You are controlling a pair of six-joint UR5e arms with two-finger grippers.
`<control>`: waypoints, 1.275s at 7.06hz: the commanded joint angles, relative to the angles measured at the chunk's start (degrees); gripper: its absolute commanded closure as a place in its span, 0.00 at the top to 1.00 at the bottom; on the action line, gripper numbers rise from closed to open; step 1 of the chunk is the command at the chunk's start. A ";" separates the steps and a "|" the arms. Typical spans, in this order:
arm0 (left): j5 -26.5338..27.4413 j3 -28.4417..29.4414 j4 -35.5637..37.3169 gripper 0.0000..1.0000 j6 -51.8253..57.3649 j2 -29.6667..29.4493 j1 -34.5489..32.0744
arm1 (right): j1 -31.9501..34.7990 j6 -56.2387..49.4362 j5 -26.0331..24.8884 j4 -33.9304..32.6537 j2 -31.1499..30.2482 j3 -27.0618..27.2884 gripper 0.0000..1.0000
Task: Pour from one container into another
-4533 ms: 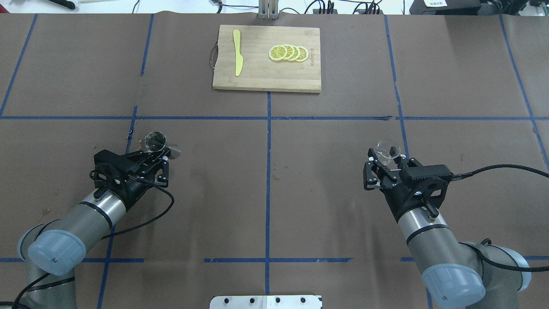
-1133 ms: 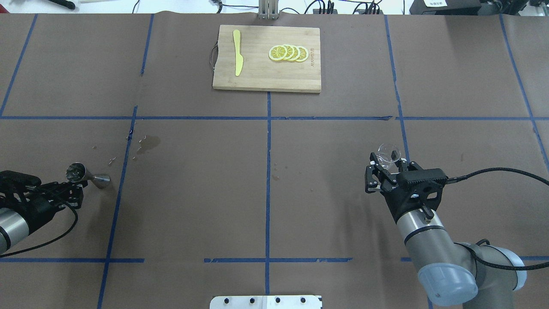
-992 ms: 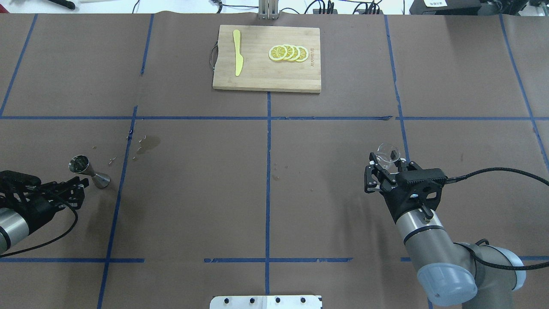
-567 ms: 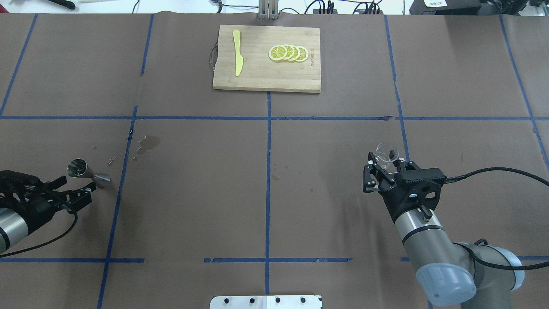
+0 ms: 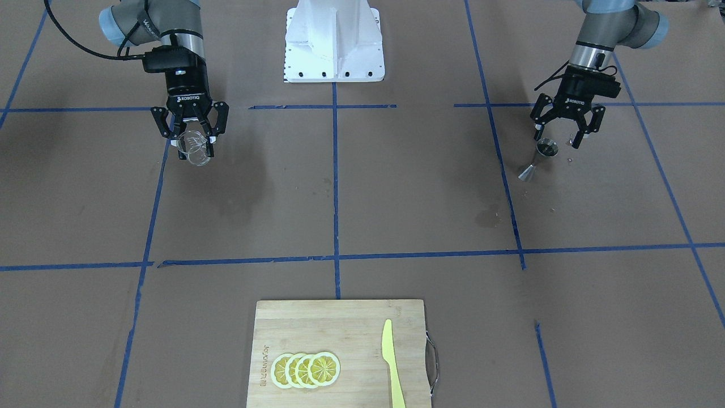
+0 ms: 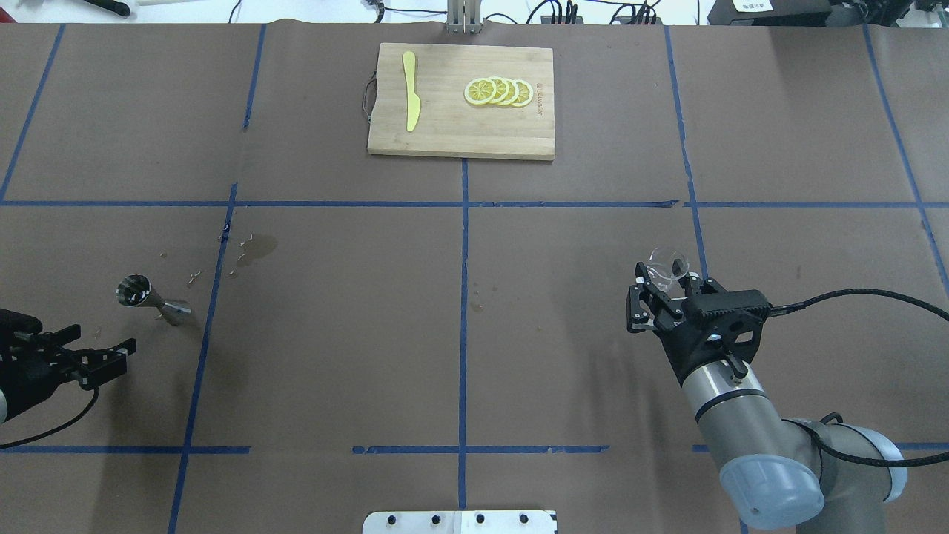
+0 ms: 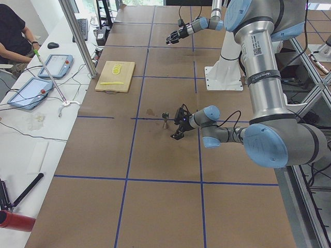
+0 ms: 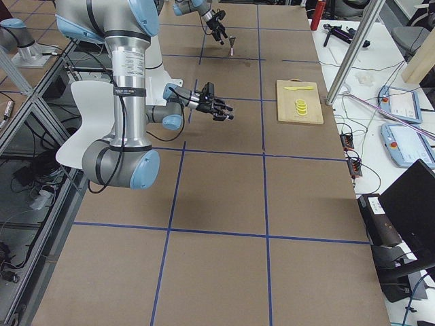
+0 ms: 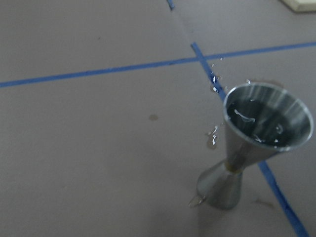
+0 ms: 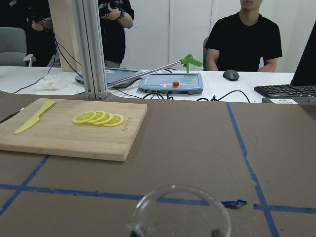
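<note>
Jigger (image 6: 153, 300): upright on the table (image 6: 334, 334), just ahead of our left gripper (image 5: 557, 139), not touching.
Left gripper: jaws spread wide, gripping nothing.
Glass (image 6: 668, 265): clamped in our right gripper (image 6: 672, 279), well apart from the jigger.

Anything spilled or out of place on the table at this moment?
Yes. A dark wet patch stains the brown paper beyond the jigger, with droplets scattered on the paper beside its waist and foot. The jigger itself stands upright, with what looks like liquid in its upper cup. Nothing else looks odd.
</note>
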 commanded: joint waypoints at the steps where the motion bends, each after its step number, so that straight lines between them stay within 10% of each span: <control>1: -6.99 0.87 -0.04 0.99 9.56 3.21 -5.12 | 0.09 0.00 0.00 0.00 -0.74 0.03 0.00; 5: -40.34 9.90 3.89 0.99 30.34 -5.01 -37.43 | 0.09 5.09 -0.52 0.44 -6.71 0.29 0.00; 9: -53.93 11.07 24.25 0.99 33.40 -15.31 -50.67 | 0.09 16.33 -0.70 0.53 -10.15 -3.65 0.00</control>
